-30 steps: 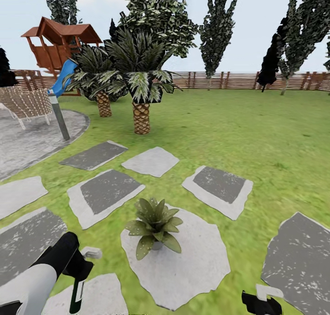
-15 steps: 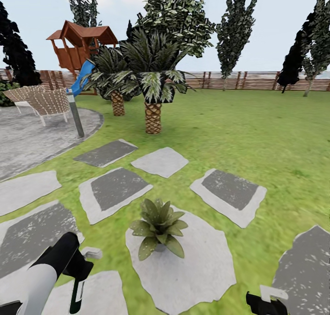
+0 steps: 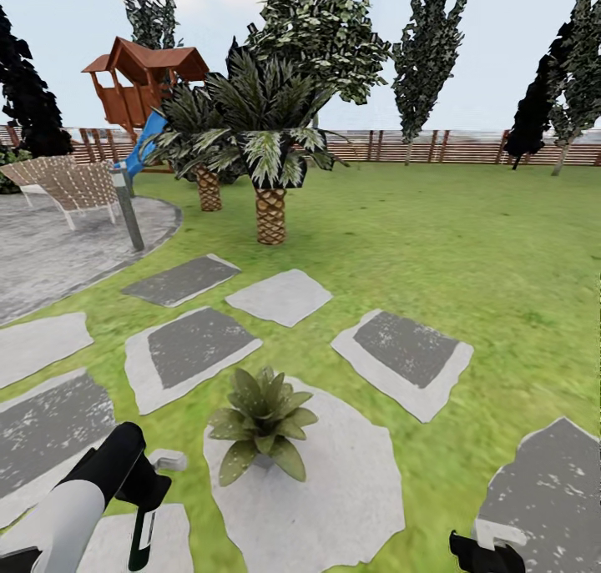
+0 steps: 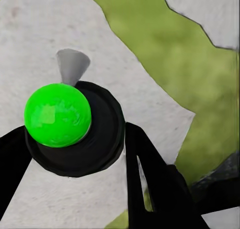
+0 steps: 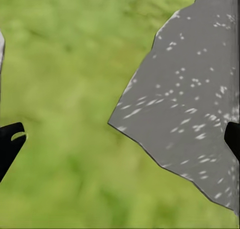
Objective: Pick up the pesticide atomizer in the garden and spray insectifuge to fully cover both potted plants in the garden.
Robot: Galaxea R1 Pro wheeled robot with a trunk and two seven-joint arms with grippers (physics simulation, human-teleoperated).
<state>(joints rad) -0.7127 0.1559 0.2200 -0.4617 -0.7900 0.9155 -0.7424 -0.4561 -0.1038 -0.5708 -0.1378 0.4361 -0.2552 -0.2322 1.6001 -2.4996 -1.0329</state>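
One potted plant (image 3: 259,423), a rosette of pointed green leaves in a small grey pot, stands on a pale stepping stone (image 3: 334,498) just ahead of me. My left gripper (image 3: 143,506) hangs low to the plant's left, shut on the pesticide atomizer (image 3: 139,541), a dark bottle with a pale label. In the left wrist view the atomizer (image 4: 75,134) sits between the black fingers (image 4: 150,174) and its top looks bright green. My right gripper (image 3: 488,554) is low at the right over the grass, and in its wrist view the gripper (image 5: 120,139) is open with nothing in it.
Grey and white stepping stones (image 3: 192,348) cross the lawn. Two palms (image 3: 270,214) stand behind them. A grey lamp post (image 3: 127,210), a round patio (image 3: 50,256) with woven chairs (image 3: 79,189), a wooden playhouse (image 3: 142,77) and a slatted fence (image 3: 467,148) lie farther off.
The whole view has swung, so the camera moved: the plant and stones first shifted right, then back left. Both arms keep their places in the picture, and the left still holds the atomizer.
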